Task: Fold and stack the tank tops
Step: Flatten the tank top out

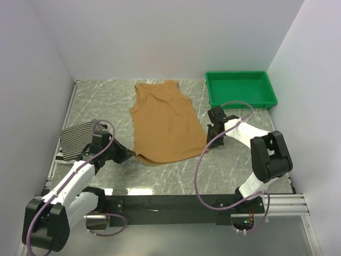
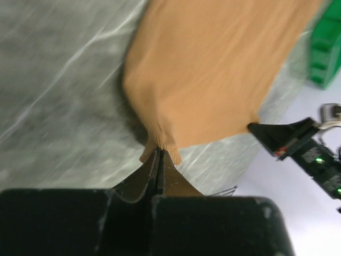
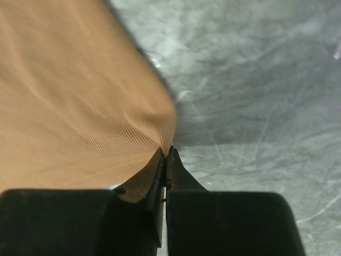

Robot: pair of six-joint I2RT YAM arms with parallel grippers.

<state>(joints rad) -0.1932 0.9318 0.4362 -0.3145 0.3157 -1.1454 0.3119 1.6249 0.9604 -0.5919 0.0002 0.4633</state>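
A plain tan-brown tank top (image 1: pixel 162 120) lies spread flat in the middle of the table, neck toward the far wall. My left gripper (image 1: pixel 132 155) is shut on its near-left hem corner; in the left wrist view the ribbed hem (image 2: pixel 160 143) is pinched at the tips of the left gripper (image 2: pixel 159 153). My right gripper (image 1: pixel 207 144) is shut on the near-right hem corner, and in the right wrist view the tan-brown tank top (image 3: pixel 80 96) pulls to a point at the right gripper (image 3: pixel 167 152). A crumpled black-and-white striped tank top (image 1: pixel 79 136) lies at the left edge.
A green plastic tray (image 1: pixel 241 89) stands at the far right, against the wall. White walls close in the marble tabletop (image 1: pixel 234 170) on three sides. The right arm's fingers (image 2: pixel 266 132) show at the right of the left wrist view.
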